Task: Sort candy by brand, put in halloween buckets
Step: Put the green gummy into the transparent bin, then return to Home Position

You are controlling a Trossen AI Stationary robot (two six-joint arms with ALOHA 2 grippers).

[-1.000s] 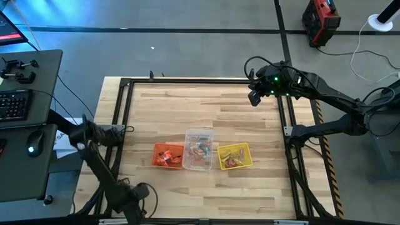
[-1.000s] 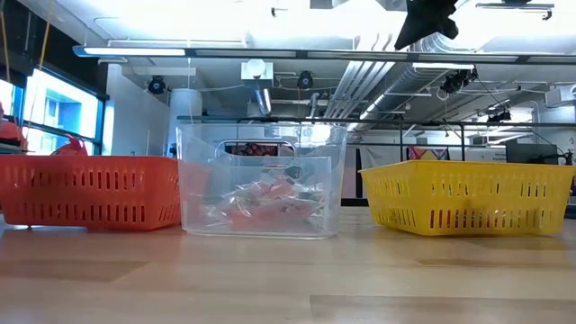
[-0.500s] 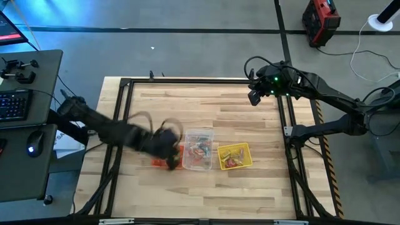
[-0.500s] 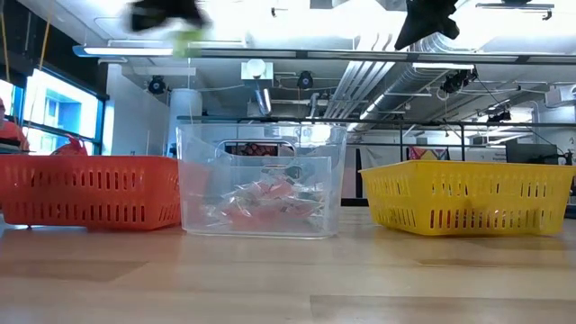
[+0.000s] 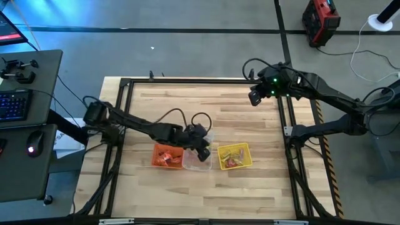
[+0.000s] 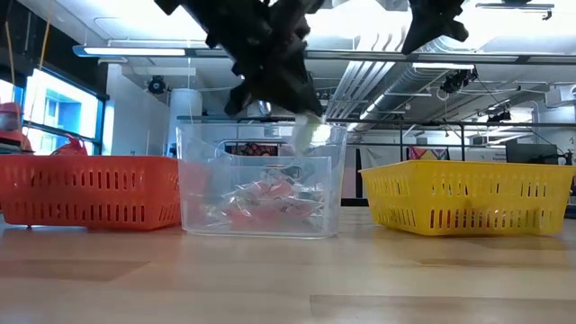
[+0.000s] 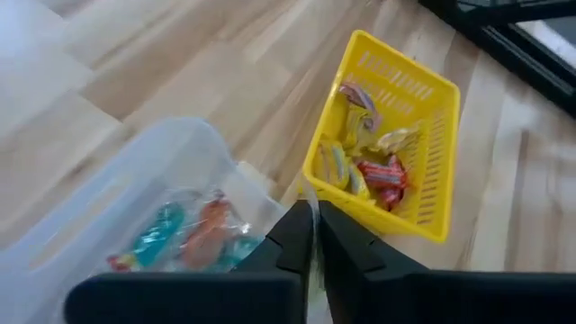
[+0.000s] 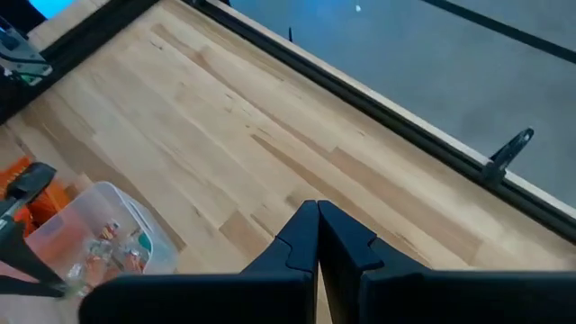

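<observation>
Here the left tool (image 5: 201, 152) is shown poised above the clear bucket (image 5: 206, 164), at the side nearer the yellow bucket (image 5: 247, 152); its fingers (image 7: 301, 236) are pressed together, and in the low view a pale, blurred object is seen at their tip, which may be a sweet, though this cannot be confirmed. The right tool (image 5: 254, 98) is held high near the far right corner of the table (image 5: 187, 103), its fingers (image 8: 317, 236) likewise closed on nothing visible.

The three buckets are set in a row near the middle of the table, almost touching: the orange bucket (image 5: 157, 150) on the left, the clear one in the centre, the yellow one on the right. Candy (image 7: 371, 171) in mixed red, yellow and pastel wrappers is seen in the yellow bucket; teal and orange pieces are seen through the wall of the clear bucket, and orange-red pieces lie in the orange bucket. No loose sweets are visible on the bare wood around the buckets.

The task is judged to be well advanced, since all visible candy is already contained. What remains is uncertain: the clear bucket holds more than one wrapper colour, so it may serve as the unsorted stock from which pieces are still to be drawn. Whether each bucket holds a single brand cannot be read.
</observation>
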